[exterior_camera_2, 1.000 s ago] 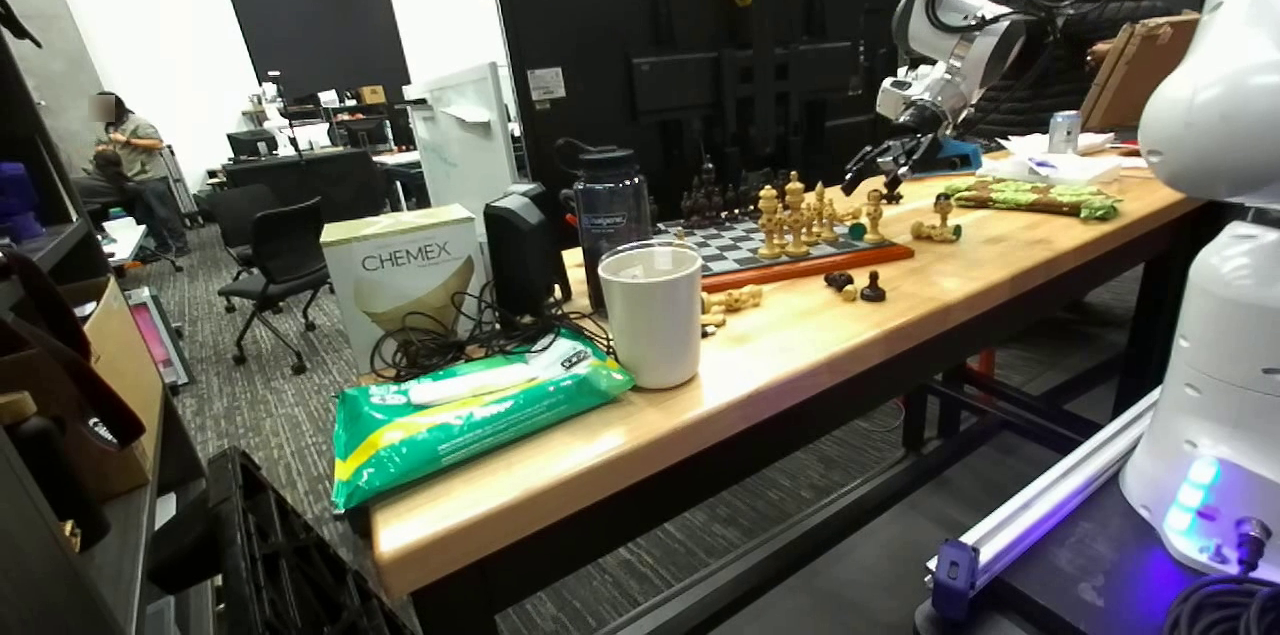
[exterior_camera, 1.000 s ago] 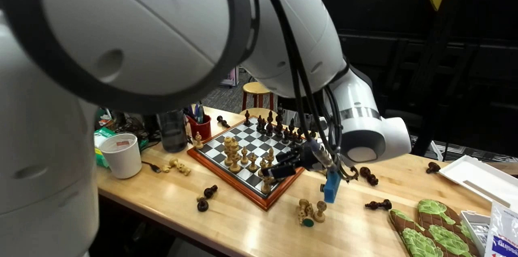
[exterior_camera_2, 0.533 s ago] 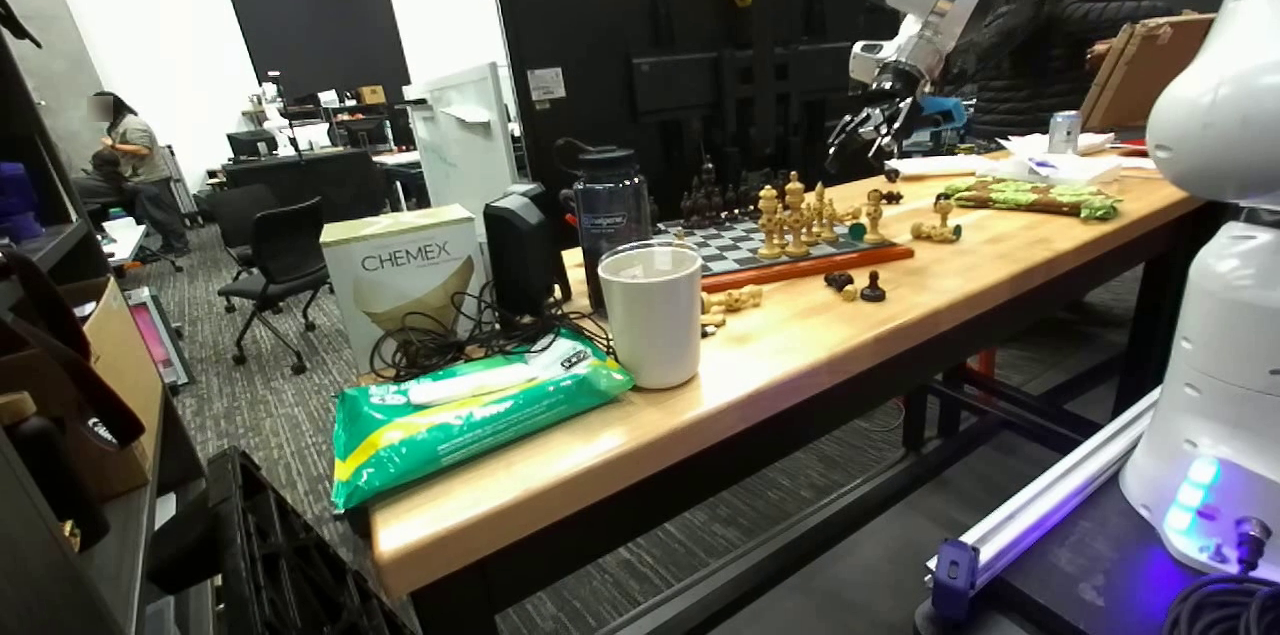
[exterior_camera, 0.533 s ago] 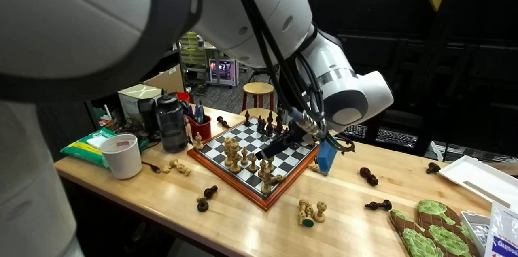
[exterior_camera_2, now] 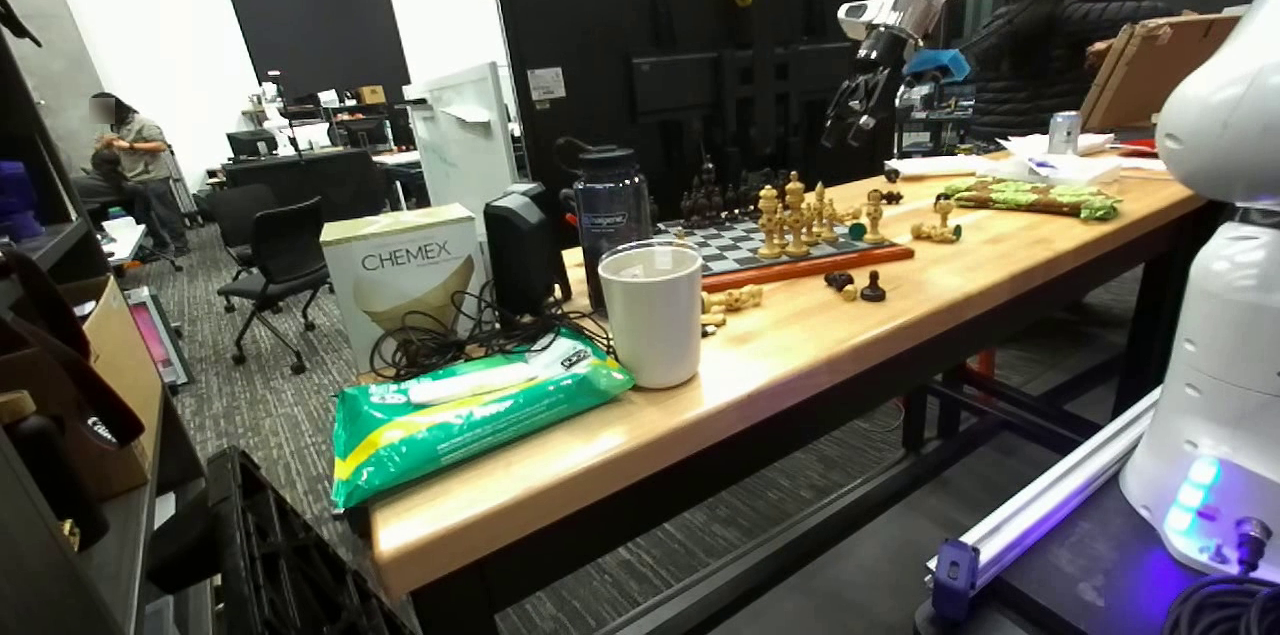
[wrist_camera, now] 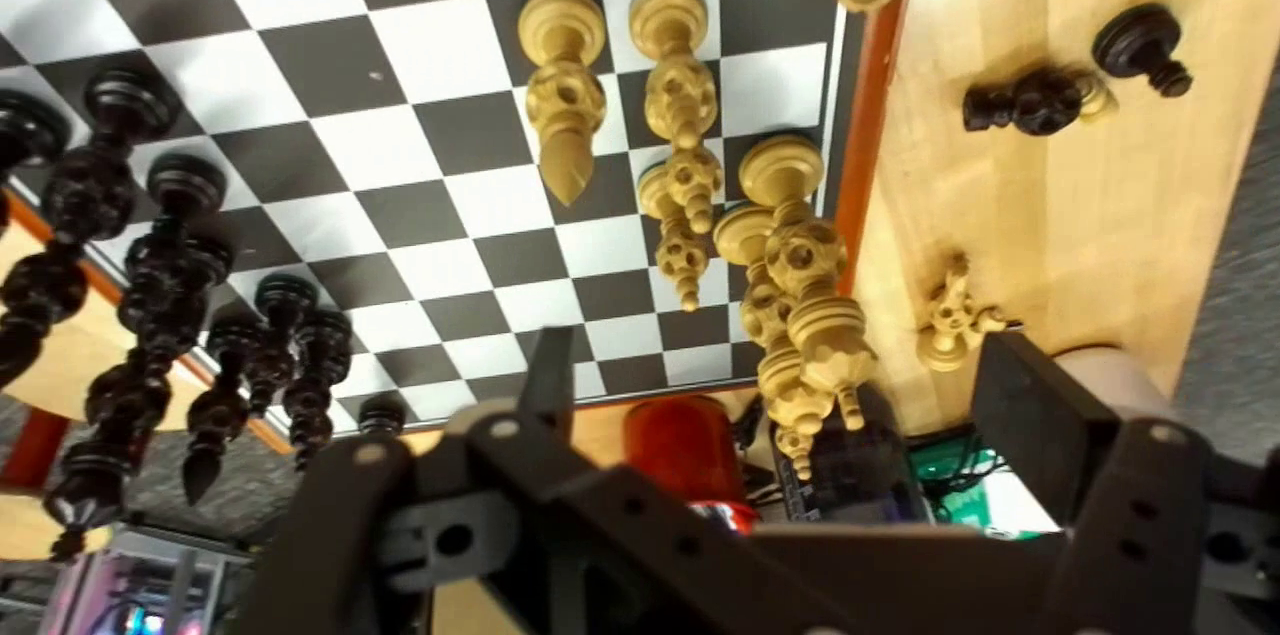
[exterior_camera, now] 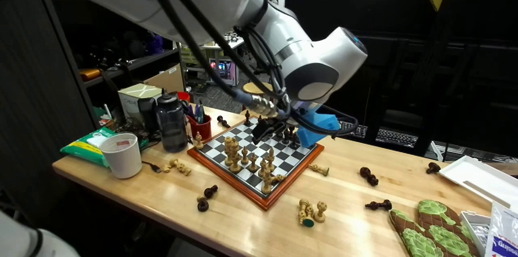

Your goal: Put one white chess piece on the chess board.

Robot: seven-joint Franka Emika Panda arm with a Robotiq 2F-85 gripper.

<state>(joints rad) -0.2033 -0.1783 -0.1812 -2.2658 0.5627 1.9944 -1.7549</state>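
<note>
The chess board (exterior_camera: pixel 251 192) lies on the table and also shows in an exterior view (exterior_camera_2: pixel 820 267) and the wrist view (wrist_camera: pixel 375 143). Several pale wooden (white) pieces (exterior_camera: pixel 245 155) stand on its near side. One pale piece (exterior_camera: pixel 278 178) lies on its side near the front corner, beside an upright one (exterior_camera: pixel 266 182). Off the board, one pale piece (exterior_camera: pixel 319 169) lies to the right, and a pale cluster (exterior_camera: pixel 309 212) sits in front. My gripper (wrist_camera: pixel 785 365) is open and empty, raised above the board's middle, as both exterior views (exterior_camera: pixel 261 130) (exterior_camera_2: pixel 848 130) show.
Dark pieces (exterior_camera: pixel 294 139) stand along the board's far side. Loose dark pieces (exterior_camera: pixel 207 197) and pale pieces (exterior_camera: pixel 178 166) lie on the table. A white cup (exterior_camera: pixel 120 160), a bottle (exterior_camera: pixel 170 125) and a red pen cup (exterior_camera: pixel 202 128) stand left. Oven mitts (exterior_camera: pixel 435 224) lie right.
My gripper has risen from beside the board's front corner and moved back over the board. The lying pale pieces at that corner and right of the board have come into view.
</note>
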